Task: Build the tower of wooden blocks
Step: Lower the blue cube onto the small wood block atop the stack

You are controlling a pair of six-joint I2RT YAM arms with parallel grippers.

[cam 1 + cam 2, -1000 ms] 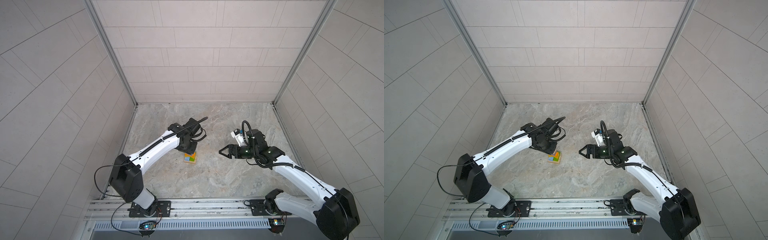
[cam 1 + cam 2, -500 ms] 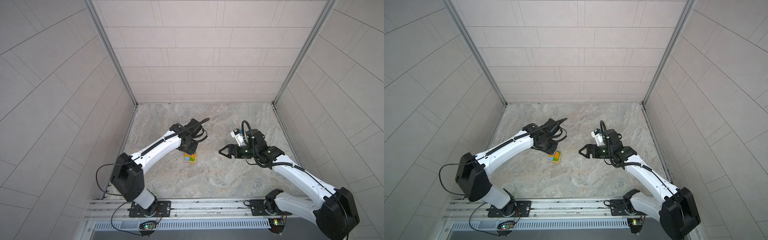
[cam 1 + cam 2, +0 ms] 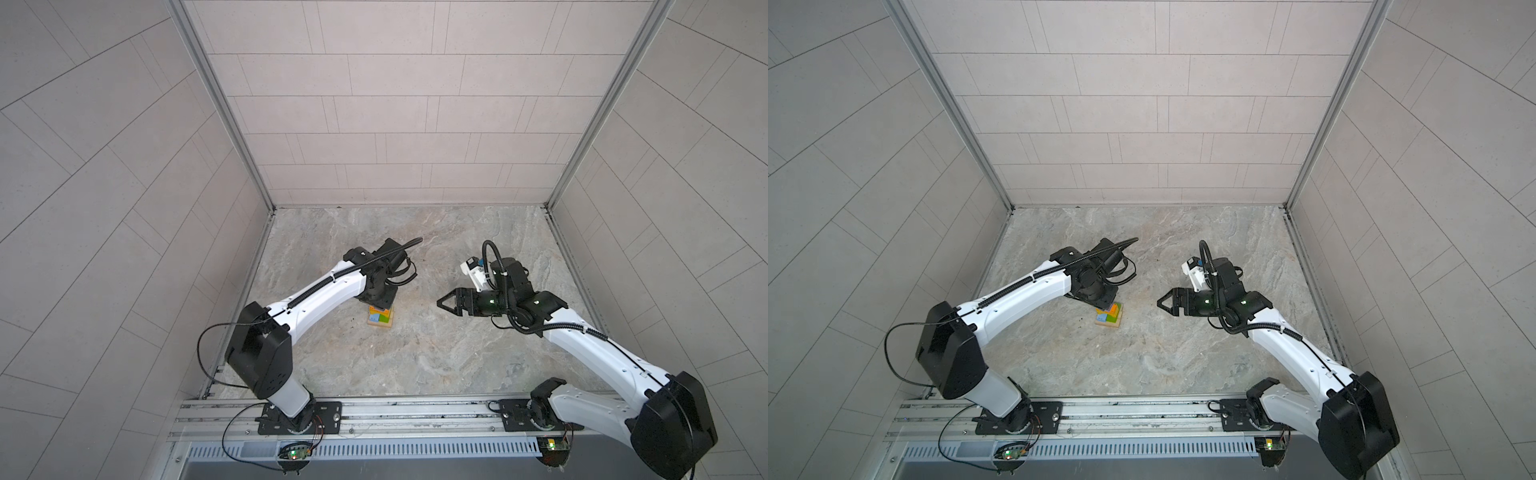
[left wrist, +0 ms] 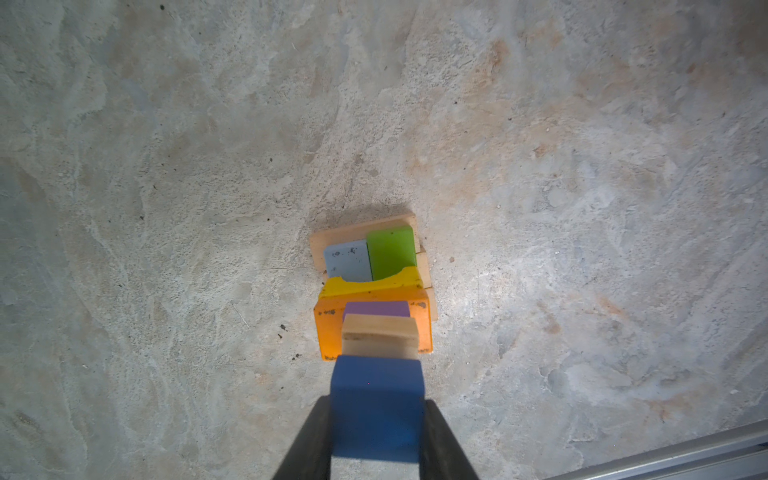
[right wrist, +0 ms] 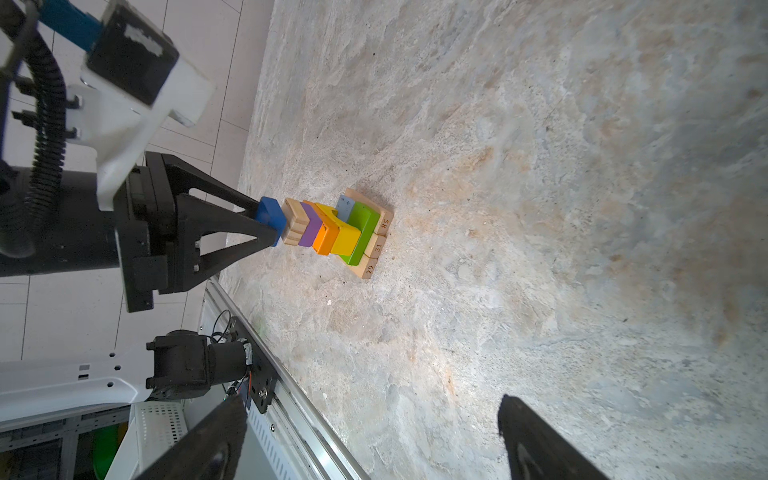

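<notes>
The wood block tower stands left of the floor's middle, partly under my left wrist in both top views. From the floor up it has tan base bars, light-blue and green bars, then yellow, orange and purple blocks and tan bars. My left gripper points straight down, shut on the dark-blue cube. The cube lies at the very top against the tan bars. My right gripper hovers open and empty to the tower's right, pointing at it.
A metal rail carrying both arm bases runs along the floor's front edge. Tiled walls close in the marbled floor on three sides. No loose blocks show on the floor.
The left arm has shifted only very slightly above the tower, still holding the dark-blue cube. The right arm has stayed still.
</notes>
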